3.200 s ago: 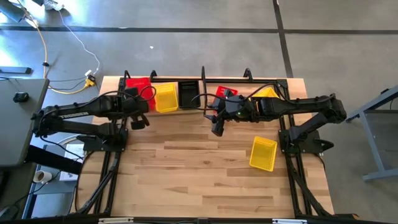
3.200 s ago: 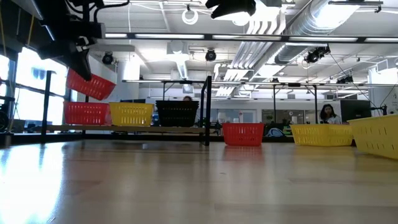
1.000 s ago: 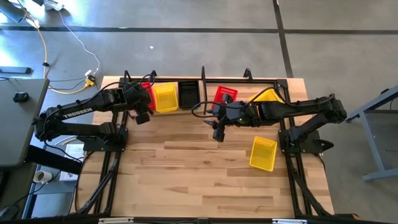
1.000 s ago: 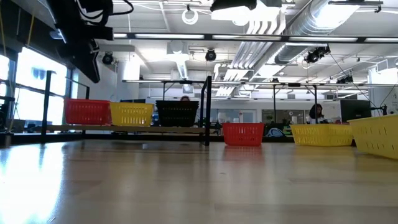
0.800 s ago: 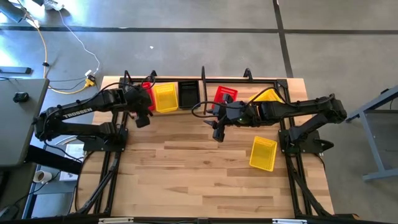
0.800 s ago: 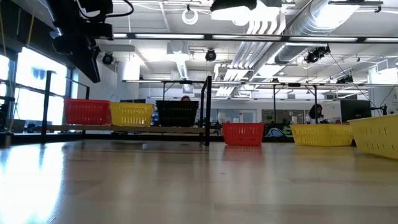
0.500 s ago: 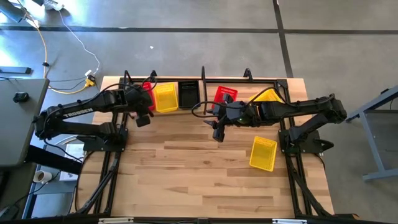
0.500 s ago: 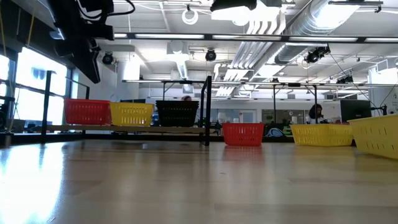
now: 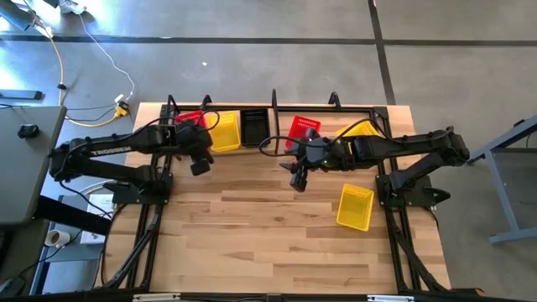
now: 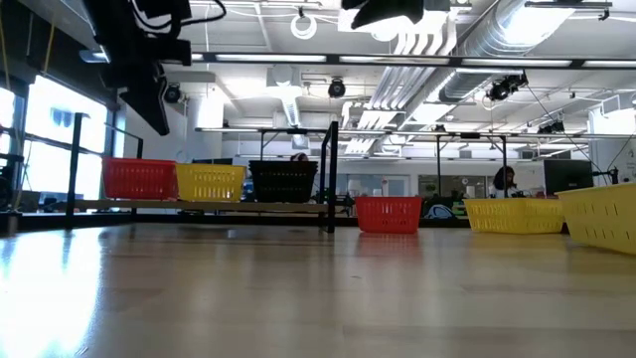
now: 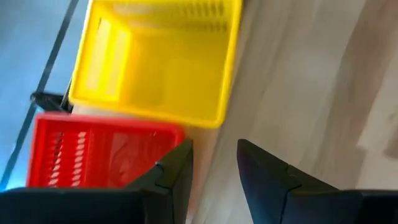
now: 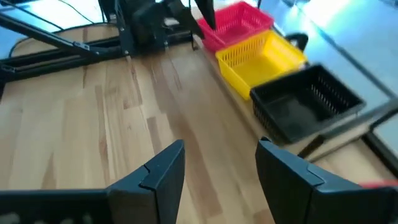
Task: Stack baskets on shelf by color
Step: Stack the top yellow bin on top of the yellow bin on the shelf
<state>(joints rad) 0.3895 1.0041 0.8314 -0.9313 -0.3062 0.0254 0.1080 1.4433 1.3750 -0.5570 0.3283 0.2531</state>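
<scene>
On shelf's left bay: red slotted plastic basket (image 11: 99, 152) touching yellow slotted plastic basket (image 11: 158, 59). Left gripper (image 11: 213, 163) hangs beside them, jaws apart, empty; right gripper (image 12: 221, 163) spread, empty. Risk: a careless sweep could clip either basket's rim and skew the row.

a light slatted wooden tabletop (image 9: 268, 226) stands on a grey concrete floor (image 9: 277, 59) crossed by dark lines. off the tabletop's far left corner, a yellow cable (image 9: 57, 59) and a white cable (image 9: 105, 54) trail across the floor. a grey metal stand (image 9: 503, 180) sits beyond the right edge. in the low view a person (image 10: 504, 181) shows far behind, under white ceiling ducts (image 10: 447, 35).
</scene>
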